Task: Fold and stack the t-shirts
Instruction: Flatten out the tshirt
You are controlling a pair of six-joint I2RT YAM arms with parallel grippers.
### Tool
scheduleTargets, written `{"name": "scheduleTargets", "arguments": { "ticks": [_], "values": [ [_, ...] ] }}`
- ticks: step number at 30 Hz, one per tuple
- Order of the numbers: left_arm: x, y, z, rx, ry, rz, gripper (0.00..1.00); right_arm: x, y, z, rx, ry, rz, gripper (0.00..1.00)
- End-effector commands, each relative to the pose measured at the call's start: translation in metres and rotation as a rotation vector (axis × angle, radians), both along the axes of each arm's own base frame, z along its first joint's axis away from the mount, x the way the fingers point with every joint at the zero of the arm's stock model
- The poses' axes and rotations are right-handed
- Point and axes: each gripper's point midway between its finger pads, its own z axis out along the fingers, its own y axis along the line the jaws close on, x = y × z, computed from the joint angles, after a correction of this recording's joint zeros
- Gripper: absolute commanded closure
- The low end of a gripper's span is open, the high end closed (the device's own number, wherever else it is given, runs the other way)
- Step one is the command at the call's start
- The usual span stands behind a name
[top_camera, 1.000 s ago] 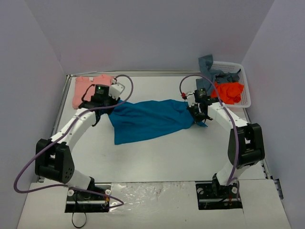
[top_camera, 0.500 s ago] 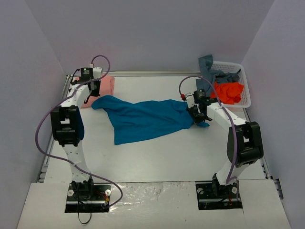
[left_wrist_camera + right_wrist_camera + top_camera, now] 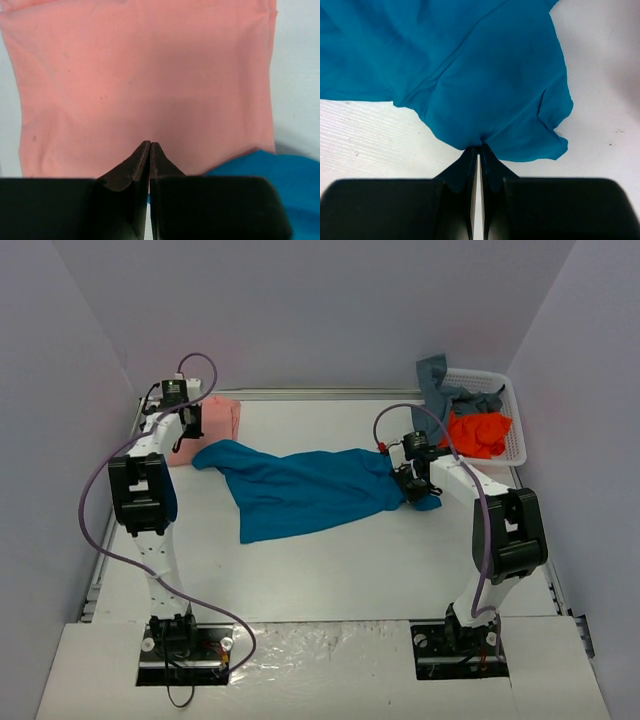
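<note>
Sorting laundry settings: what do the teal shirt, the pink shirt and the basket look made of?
The teal shirt: soft matte cloth, probably cotton jersey; it drapes in loose wrinkles. The pink shirt: similar matte cloth, flat with faint creases. The basket: white, likely plastic; rigid lattice walls.

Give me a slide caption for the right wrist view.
Right gripper shut on the edge of the teal shirt, which lies on the white table.
</note>
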Motion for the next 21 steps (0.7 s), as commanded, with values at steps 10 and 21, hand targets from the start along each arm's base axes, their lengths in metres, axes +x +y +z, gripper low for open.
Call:
{"name": "scheduleTargets", "arguments": {
  "ticks": [10,21],
  "values": [
    [-0.008,0.008,-0.053,-0.01,0.159,0.078,0.98,-0.009,-0.006,-0.013,-0.05,0.05,-0.006,1.0],
    [-0.022,0.041,-0.077,0.031,0.268,0.147,0.97,-0.011,-0.007,-0.015,-0.053,0.058,-0.008,1.0]
  ]
}}
